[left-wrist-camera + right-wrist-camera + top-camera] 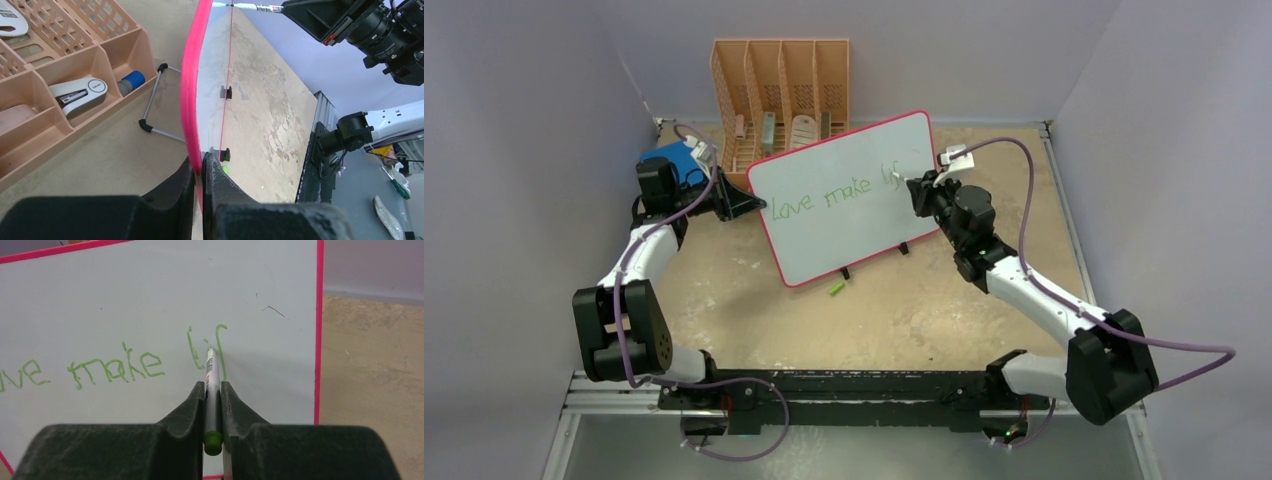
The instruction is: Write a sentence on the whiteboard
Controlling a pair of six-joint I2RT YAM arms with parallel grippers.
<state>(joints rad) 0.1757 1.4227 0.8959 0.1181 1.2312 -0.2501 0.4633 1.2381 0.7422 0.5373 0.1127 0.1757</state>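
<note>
Left jaws pinch the rim of your stiff-looking, probably slippery whiteboard (854, 240); right jaws clamp the marker (212, 372).

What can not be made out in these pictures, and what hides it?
Right wrist view: the first word of the sentence is cut by the left edge.
Left wrist view: the whiteboard stands edge-on, so no writing shows.
Top view: things in the orange organizer are too small to name.
</note>
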